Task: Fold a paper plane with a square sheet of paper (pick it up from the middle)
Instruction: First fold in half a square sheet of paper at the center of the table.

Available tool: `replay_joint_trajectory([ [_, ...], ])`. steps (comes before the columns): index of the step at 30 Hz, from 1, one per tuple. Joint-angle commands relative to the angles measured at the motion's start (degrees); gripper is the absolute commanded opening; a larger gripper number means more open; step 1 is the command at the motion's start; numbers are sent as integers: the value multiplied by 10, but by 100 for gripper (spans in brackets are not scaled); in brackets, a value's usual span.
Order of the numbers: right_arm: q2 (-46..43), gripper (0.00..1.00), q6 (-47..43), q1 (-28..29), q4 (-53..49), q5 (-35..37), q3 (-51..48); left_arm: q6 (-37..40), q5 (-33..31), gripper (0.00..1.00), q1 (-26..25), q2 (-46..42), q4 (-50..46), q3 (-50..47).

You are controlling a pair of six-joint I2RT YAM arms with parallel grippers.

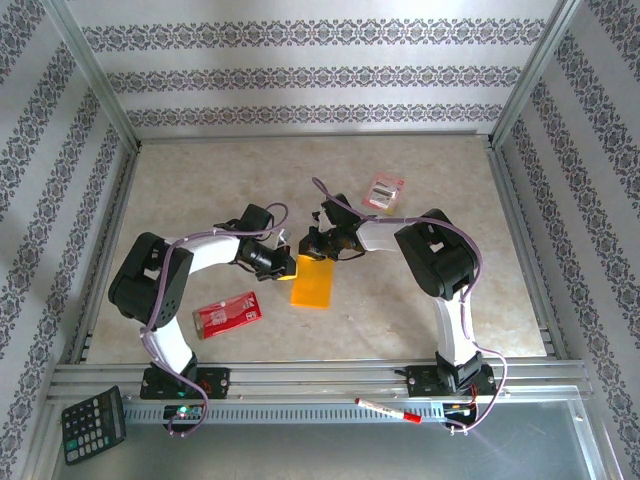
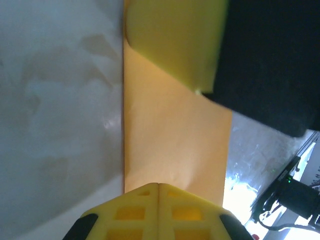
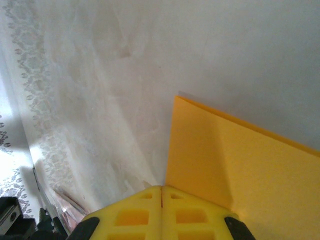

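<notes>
1. Square sheet of paper [image 1: 312,284]: orange-yellow, with a rectangular outline in the top view. It lies near the middle of the table [image 1: 200,190], slightly toward the near edge and between the two arms.
2. Left gripper [image 1: 288,266]: at the sheet's left edge. In the left wrist view its yellow fingers [image 2: 135,212] are closed flush together, with the tips set over the sheet [image 2: 175,150]. No grip on the sheet can be made out.
3. Right gripper [image 1: 318,250]: at the sheet's far edge. In the right wrist view its jaws are likewise closed tight [image 3: 161,189], meeting the sheet's edge [image 3: 240,170].
4. Red packet [image 1: 228,313]: left of the sheet, nearer the near edge.
5. Pink-and-white packet [image 1: 383,191]: toward the far-right part of the table, well apart from the sheet.
</notes>
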Motion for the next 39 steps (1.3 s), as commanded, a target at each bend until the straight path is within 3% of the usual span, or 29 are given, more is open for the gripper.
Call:
replay_joint_trajectory([
  [1, 24, 0, -18, -6, -23, 34, -23, -21, 12, 0, 8, 24, 33, 22],
  [21, 30, 0, -12, -6, -18, 35, -34, -27, 40, 0, 22, 77, 69, 30],
  [39, 37, 0, 14, -7, -21, 70, -33, -28, 57, 0, -9, 30, 79, -77],
])
